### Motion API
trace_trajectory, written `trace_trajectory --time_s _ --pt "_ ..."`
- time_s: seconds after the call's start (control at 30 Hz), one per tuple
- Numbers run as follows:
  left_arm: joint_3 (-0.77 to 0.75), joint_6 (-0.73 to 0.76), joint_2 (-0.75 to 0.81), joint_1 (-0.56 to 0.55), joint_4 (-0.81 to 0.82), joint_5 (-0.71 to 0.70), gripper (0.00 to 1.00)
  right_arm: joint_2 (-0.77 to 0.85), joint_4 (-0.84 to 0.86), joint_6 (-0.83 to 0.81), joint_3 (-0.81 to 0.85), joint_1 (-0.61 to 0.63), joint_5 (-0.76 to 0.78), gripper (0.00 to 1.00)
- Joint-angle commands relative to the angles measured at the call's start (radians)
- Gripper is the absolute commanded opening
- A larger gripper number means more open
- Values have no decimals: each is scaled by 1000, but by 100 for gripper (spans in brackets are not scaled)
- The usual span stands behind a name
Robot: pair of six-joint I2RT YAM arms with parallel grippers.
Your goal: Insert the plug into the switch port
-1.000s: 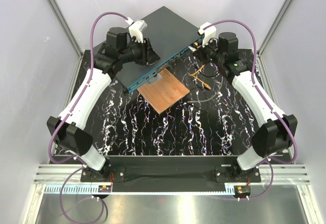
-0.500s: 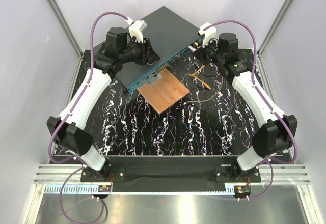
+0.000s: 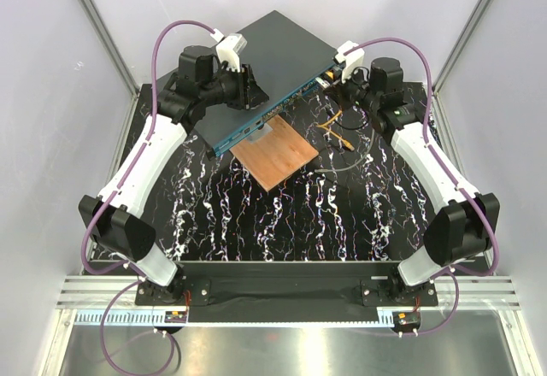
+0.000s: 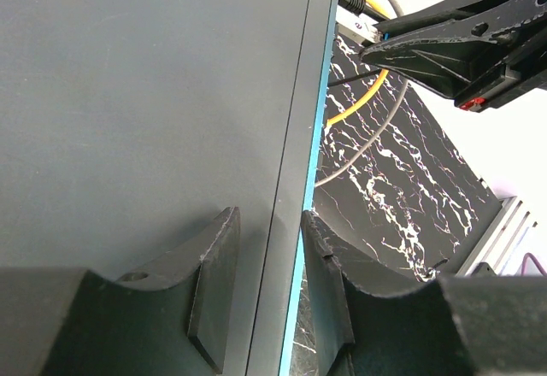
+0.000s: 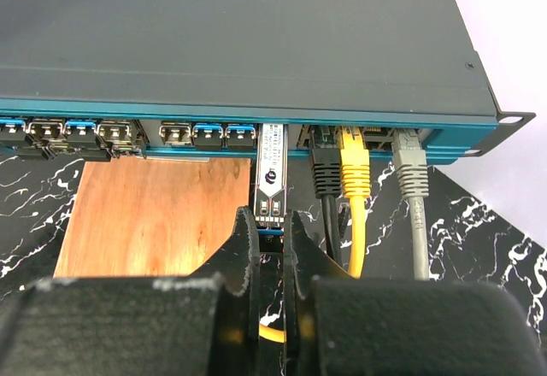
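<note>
- Switch box point(image 3: 273, 60), wide and flat, lies across the far part of the table. A firm push along the plug's line could slide it backwards if nothing braces it.
- Bracing falls to the left gripper point(image 4: 267, 239), which straddles the teal front edge with one finger over the top and the other at the face. I cannot tell from this angle whether it really clamps, so the hold may be looser than it looks.
- Below the face, just left of the work, lies the wooden board point(image 5: 154, 214). A sagging wrist could scrape it.
- Pinched tight on the plug's tail, the right gripper point(image 5: 272, 226) passes close to the black cable point(image 5: 326, 175). Drifting right could snag that connector.
- Nose at the socket mouth and body mostly outside, the plug point(image 5: 272, 171) is held only at its far end. A slight tilt could jam it or twist it in the fingers.
- Between look-alike sockets and the black cable sits the switch port point(image 5: 272, 126). A sideways slip would hit a divider.
</note>
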State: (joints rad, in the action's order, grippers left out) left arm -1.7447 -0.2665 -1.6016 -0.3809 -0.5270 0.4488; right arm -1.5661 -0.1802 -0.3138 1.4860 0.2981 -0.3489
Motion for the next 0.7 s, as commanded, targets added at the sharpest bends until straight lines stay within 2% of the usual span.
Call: trace_trajectory --time_s 0.0,0.3,0.67 --pt "-3 3 6 -1 50 19 40 38 59 1 -13 9 -139 0" --pt "7 7 11 -1 48 18 40 23 142 4 -29 1 -151 0" --pt "4 4 5 -1 58 25 40 -26 131 24 23 -1 -160 0"
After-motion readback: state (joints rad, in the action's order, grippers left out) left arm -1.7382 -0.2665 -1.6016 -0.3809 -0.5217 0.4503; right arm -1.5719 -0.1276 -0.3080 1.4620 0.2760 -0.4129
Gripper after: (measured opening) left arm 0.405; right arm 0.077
